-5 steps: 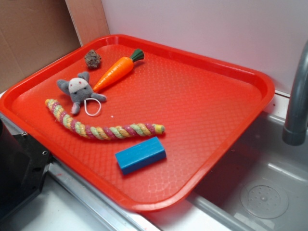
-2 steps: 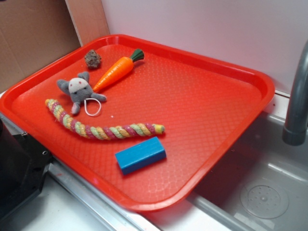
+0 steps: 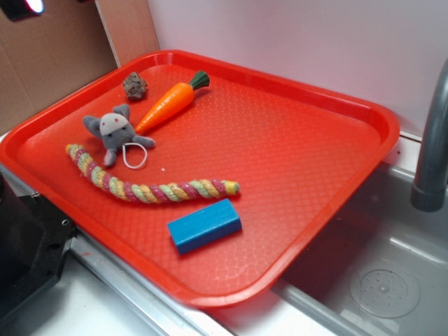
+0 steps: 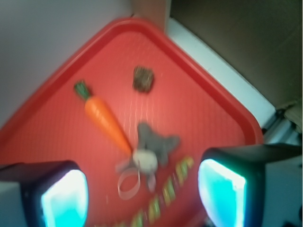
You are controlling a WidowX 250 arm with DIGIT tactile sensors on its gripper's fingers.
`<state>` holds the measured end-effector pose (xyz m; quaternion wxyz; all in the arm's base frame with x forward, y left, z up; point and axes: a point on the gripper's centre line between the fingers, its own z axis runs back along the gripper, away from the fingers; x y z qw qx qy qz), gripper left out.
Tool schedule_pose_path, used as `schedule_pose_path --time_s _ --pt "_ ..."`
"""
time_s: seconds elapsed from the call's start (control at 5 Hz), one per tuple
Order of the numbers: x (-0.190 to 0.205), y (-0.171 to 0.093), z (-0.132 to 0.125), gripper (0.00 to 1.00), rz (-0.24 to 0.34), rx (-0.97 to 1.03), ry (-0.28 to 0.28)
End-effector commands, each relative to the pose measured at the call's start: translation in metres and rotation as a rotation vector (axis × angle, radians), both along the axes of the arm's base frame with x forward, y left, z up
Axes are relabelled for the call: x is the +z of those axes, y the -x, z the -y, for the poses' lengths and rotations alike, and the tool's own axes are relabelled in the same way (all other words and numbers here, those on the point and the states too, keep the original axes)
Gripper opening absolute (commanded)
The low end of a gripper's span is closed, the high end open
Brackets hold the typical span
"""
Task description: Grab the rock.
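Note:
The rock (image 3: 134,85) is a small dark speckled lump near the far left corner of the red tray (image 3: 301,161); the wrist view shows the rock (image 4: 143,78) too, blurred, above the plush mouse. My gripper (image 4: 143,191) hangs high above the tray, open, with nothing between its two fingers (image 4: 222,191). In the wrist view the rock lies well ahead of the jaws, past the mouse. In the exterior view only a dark piece of the arm (image 3: 21,7) shows at the top left corner.
Beside the rock lie a toy carrot (image 3: 168,103), a grey plush mouse (image 3: 114,131), a braided rope (image 3: 143,185) and a blue block (image 3: 204,225). A cardboard wall (image 3: 49,56) stands left; a sink (image 3: 385,280) and faucet (image 3: 434,140) are right.
A piece of the arm has come into the exterior view at the top left corner. Nothing on the tray has moved.

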<state>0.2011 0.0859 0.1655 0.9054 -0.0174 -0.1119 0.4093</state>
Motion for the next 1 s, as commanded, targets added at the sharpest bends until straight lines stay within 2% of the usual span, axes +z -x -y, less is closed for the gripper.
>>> schedule_pose_path --time_s 0.0,0.4,0.8 --pt "-0.029 -0.023 -0.037 1.0 0.079 0.179 -0.075" --pt "-0.069 -0.045 -0.059 1.0 0.082 0.297 -0.124" --pt "-0.108 -0.063 -0.069 1.0 0.043 0.307 -0.159"
